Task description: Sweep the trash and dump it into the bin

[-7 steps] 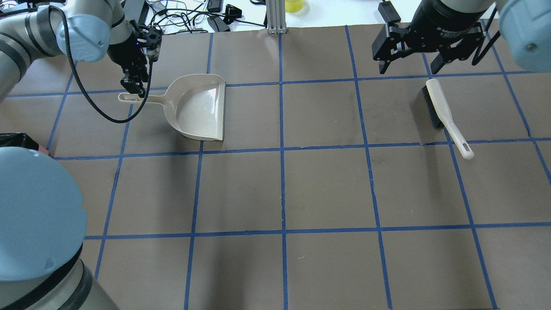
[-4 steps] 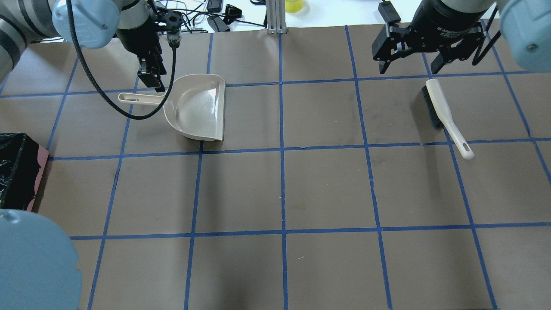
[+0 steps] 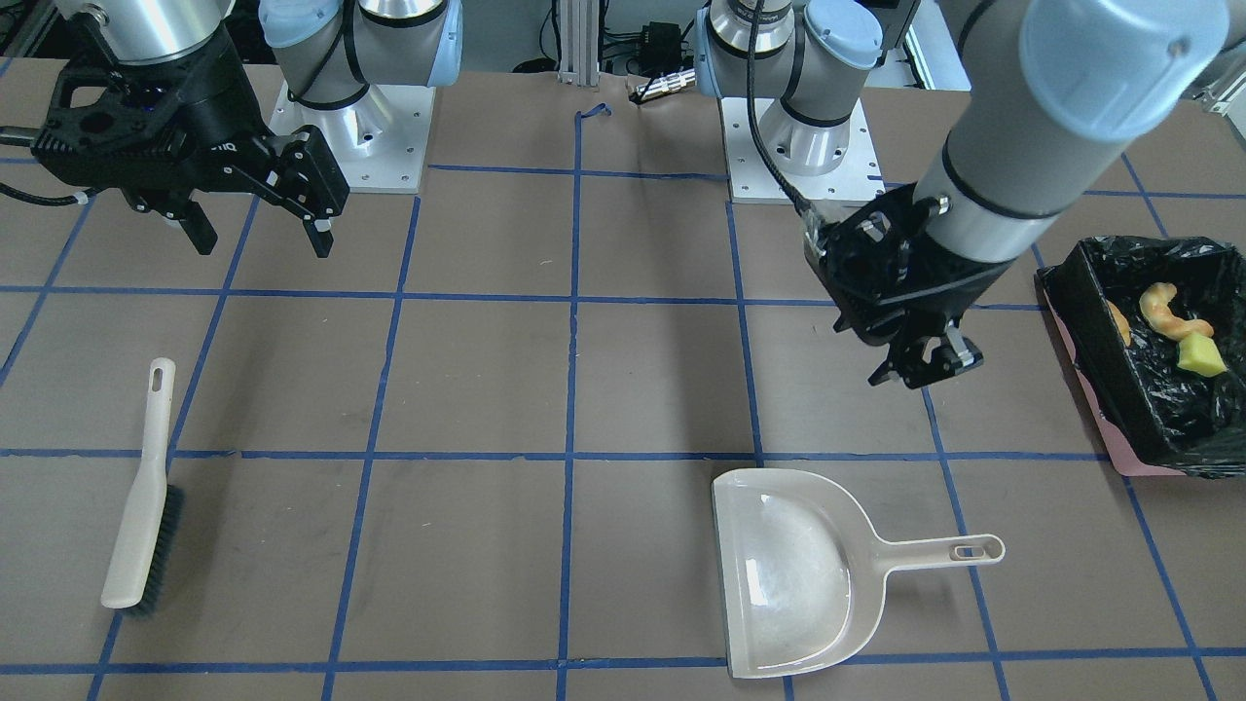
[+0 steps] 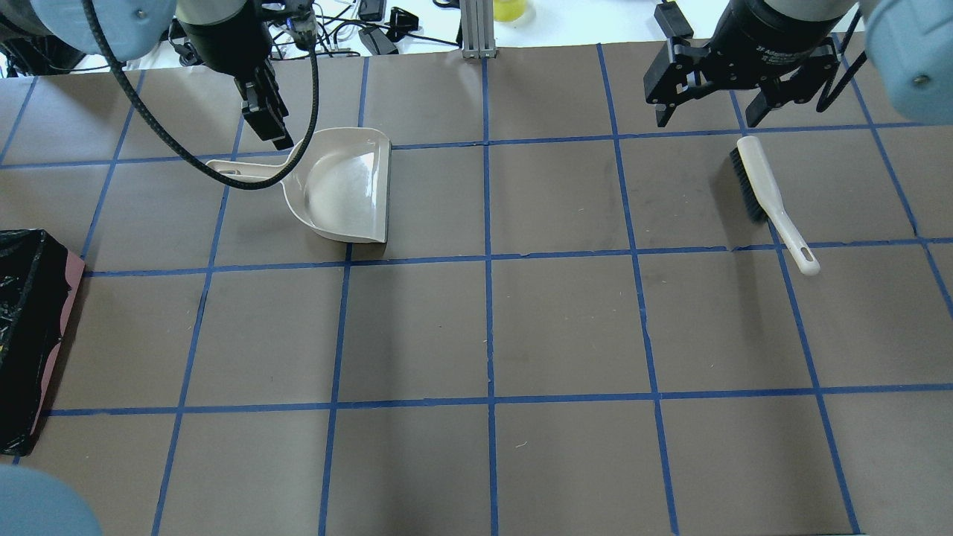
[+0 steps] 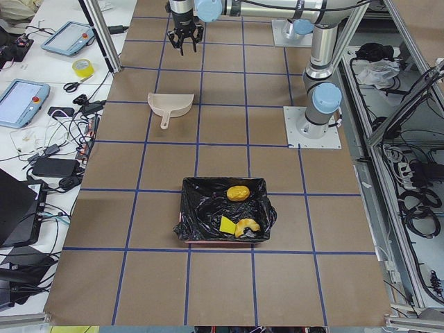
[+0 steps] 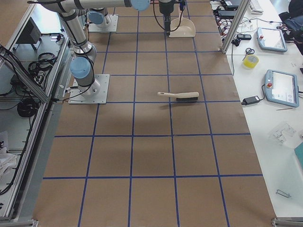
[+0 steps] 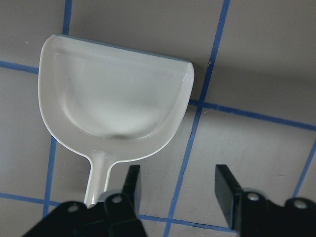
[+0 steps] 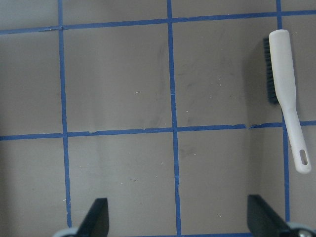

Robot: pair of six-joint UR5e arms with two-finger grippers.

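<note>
While trash (image 3: 1171, 314) inside bin (image 3: 1149, 245), left gripper (image 3: 923, 368) part open, right gripper (image 3: 261, 239) wide, both empty.

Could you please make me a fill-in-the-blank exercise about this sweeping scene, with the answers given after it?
1. The bin holds ____ pieces of trash.
2. The dustpan is ____ inside.
3. The left gripper and the right gripper both stand ____.
4. The brush lies nearer the ____ arm.
Missing words: three; empty; open; right.
</note>
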